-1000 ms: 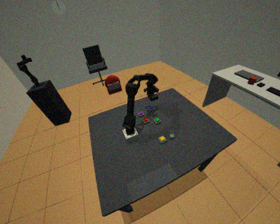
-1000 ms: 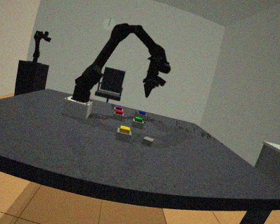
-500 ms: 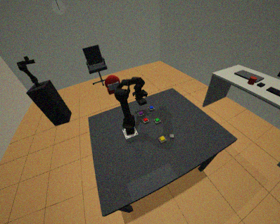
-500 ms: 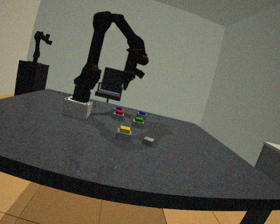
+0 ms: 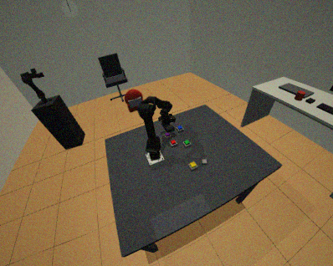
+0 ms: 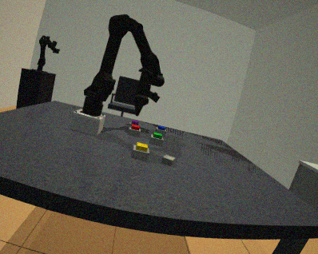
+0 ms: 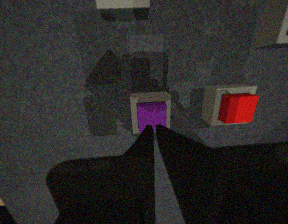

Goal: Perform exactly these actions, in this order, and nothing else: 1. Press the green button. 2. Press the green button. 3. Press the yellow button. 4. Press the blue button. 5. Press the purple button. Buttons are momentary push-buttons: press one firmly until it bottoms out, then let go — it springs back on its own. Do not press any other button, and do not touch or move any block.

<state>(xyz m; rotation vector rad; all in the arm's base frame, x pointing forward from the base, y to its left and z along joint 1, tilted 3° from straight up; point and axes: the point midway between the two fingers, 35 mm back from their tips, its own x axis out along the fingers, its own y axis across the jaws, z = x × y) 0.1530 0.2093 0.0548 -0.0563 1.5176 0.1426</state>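
Pincer (image 5: 168,129) (image 6: 138,114) (image 7: 153,129) shut, above purple btn (image 5: 167,135) (image 6: 135,122) (image 7: 152,116), red btn (image 5: 173,143) (image 6: 135,128) (image 7: 238,108) nearby.

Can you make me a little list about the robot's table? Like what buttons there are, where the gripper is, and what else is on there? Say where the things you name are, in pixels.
table (image 5: 135,201) (image 6: 89,180): dark
buttons: green (image 5: 186,143) (image 6: 157,136), yellow (image 5: 192,165) (image 6: 141,146), blue (image 5: 180,128) (image 6: 161,128), purple (image 5: 167,135) (image 6: 135,122) (image 7: 152,115), red (image 5: 173,142) (image 6: 135,127) (image 7: 238,108)
block: one, small and gray (image 5: 204,161) (image 6: 168,160), near yellow
gripper (image 5: 169,129) (image 6: 138,113) (image 7: 153,129): shut, holding nothing, above the table near purple
touching purple: cannot tell
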